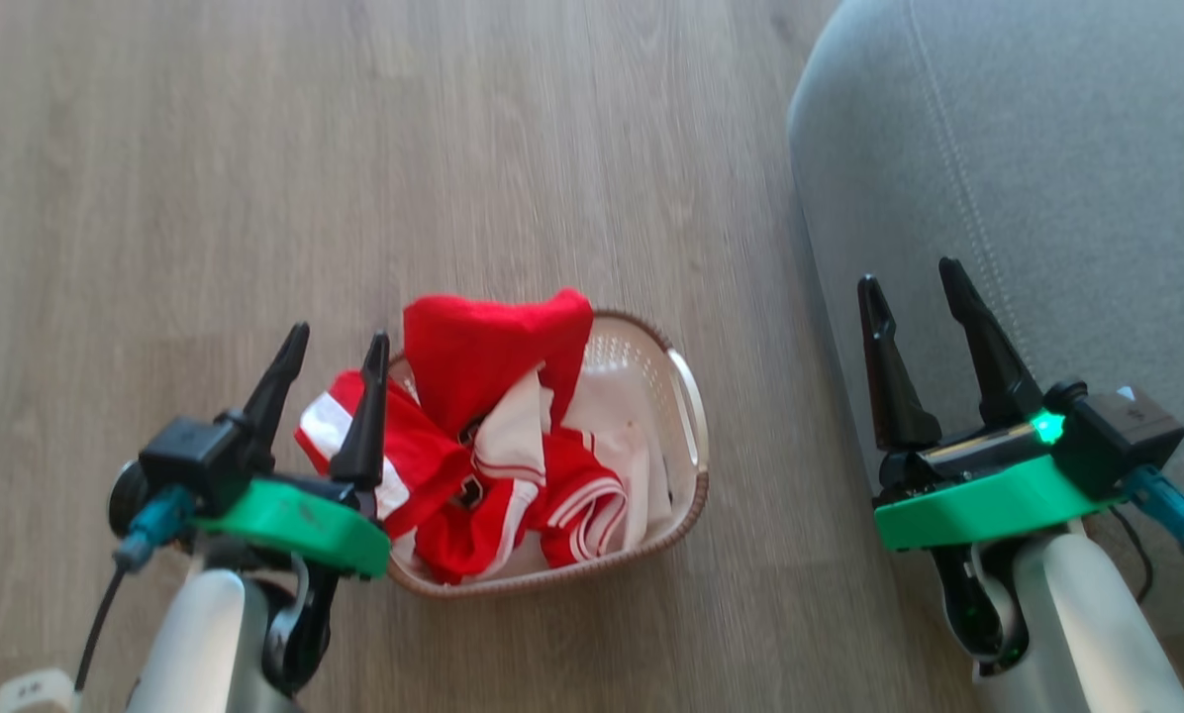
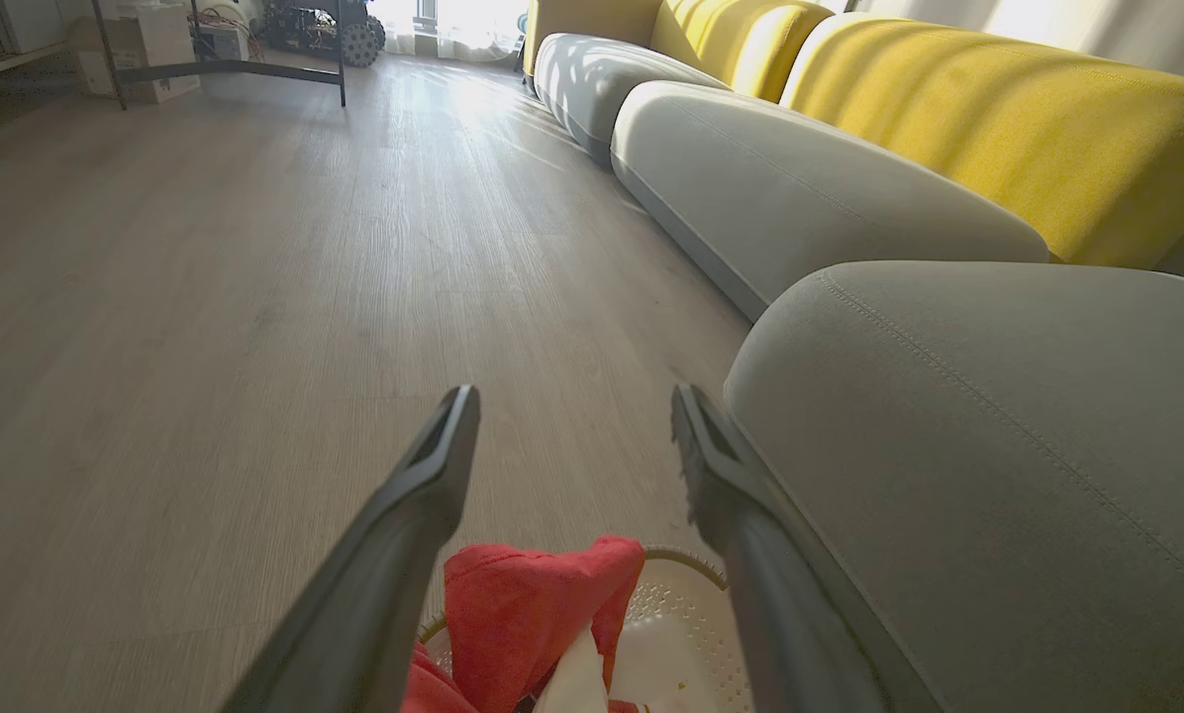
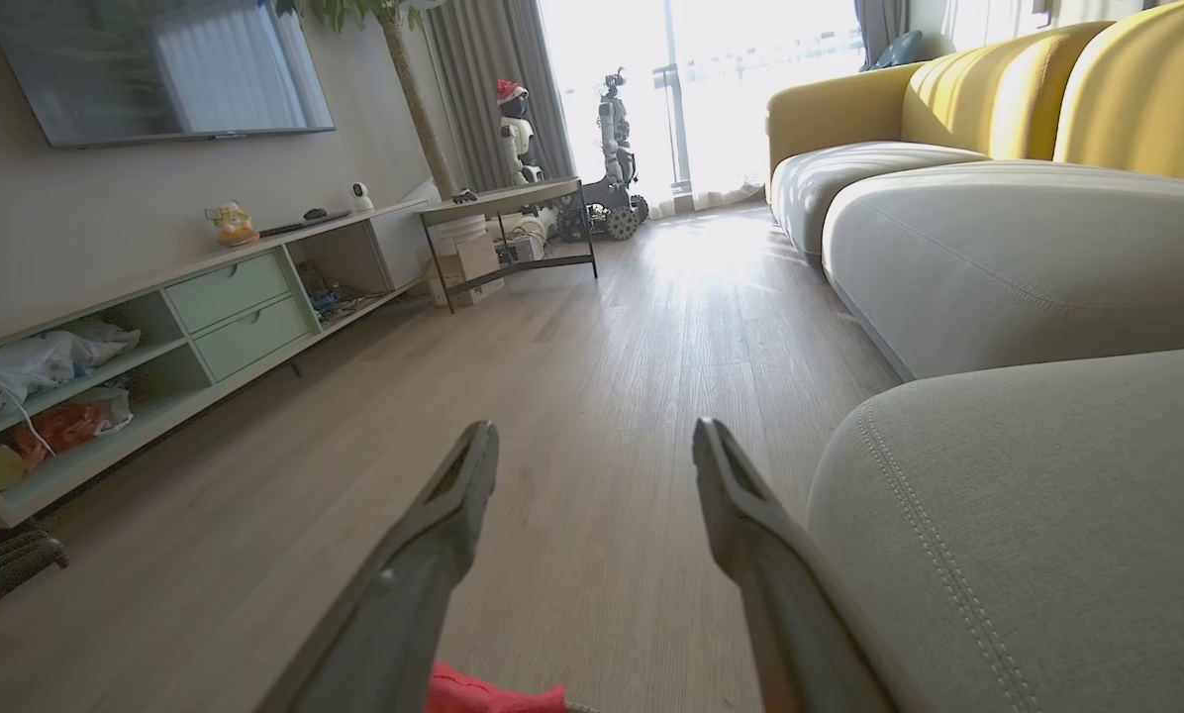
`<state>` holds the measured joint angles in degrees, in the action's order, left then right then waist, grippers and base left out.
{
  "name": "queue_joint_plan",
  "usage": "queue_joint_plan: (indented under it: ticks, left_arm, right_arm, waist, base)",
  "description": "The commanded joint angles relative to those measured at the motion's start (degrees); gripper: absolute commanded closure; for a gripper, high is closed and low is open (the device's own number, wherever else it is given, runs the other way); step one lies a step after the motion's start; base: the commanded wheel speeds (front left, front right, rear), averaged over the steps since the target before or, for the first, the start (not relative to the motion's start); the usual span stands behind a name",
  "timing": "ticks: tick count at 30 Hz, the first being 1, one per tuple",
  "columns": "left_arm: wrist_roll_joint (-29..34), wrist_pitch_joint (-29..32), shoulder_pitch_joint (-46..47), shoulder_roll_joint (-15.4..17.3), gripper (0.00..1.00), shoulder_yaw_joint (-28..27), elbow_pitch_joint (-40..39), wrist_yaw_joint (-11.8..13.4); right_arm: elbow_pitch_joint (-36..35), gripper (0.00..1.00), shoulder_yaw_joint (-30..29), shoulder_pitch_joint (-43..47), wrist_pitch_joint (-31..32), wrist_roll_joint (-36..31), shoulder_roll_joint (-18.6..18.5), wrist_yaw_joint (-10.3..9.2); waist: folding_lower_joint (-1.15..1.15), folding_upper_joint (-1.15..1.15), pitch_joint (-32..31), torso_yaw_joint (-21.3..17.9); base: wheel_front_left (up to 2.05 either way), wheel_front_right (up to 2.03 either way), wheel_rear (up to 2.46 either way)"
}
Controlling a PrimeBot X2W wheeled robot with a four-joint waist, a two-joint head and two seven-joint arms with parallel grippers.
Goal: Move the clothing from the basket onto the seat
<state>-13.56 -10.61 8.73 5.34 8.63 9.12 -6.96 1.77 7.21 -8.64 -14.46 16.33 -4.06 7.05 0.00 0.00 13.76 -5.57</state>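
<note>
Red clothing (image 1: 473,436) lies heaped in the basket (image 1: 632,352) on the floor (image 1: 552,149) near the seat (image 1: 1047,149); left gripper (image 1: 340,337) and right gripper (image 1: 909,274) gape empty. Next, probably, lower one into the heap

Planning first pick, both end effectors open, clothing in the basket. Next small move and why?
Probably lower the left end effector onto the raised red clothing: it is open, empty and right beside the basket, while the right end effector is over by the seat.
</note>
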Motion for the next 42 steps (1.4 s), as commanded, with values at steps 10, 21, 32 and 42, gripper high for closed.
queue_joint_plan:
  ticks: [10,21,32,42]
  left_arm:
    - [-0.66,1.99,9.78,0.72,0.0,0.29,4.44,0.16]
    - [-4.3,1.59,21.09,1.03,0.0,5.46,22.59,-0.46]
    - [-8.77,2.02,31.66,0.42,0.0,13.03,37.55,-0.51]
    - [-13.25,2.57,40.51,-0.31,0.0,19.35,49.85,-0.52]
  right_arm:
    - [-4.6,0.0,0.95,-4.55,-0.54,-0.92,0.15,0.44]
    - [-7.26,0.0,0.84,-9.01,-0.54,-1.34,0.12,0.44]
    - [-10.22,0.0,-0.86,-12.92,-0.54,-1.31,-0.62,0.44]
    - [-14.95,0.0,-0.71,-14.79,-0.54,0.62,0.59,0.44]
  waist:
    - [0.0,0.0,9.51,-1.13]
    - [0.0,0.0,17.72,-1.07]
    - [0.0,0.0,24.7,-1.58]
    - [0.0,0.0,31.74,-2.61]
  base:
    - [0.0,0.0,0.0]
    - [0.0,0.0,0.0]
    - [0.0,0.0,0.0]
    - [0.0,0.0,0.0]
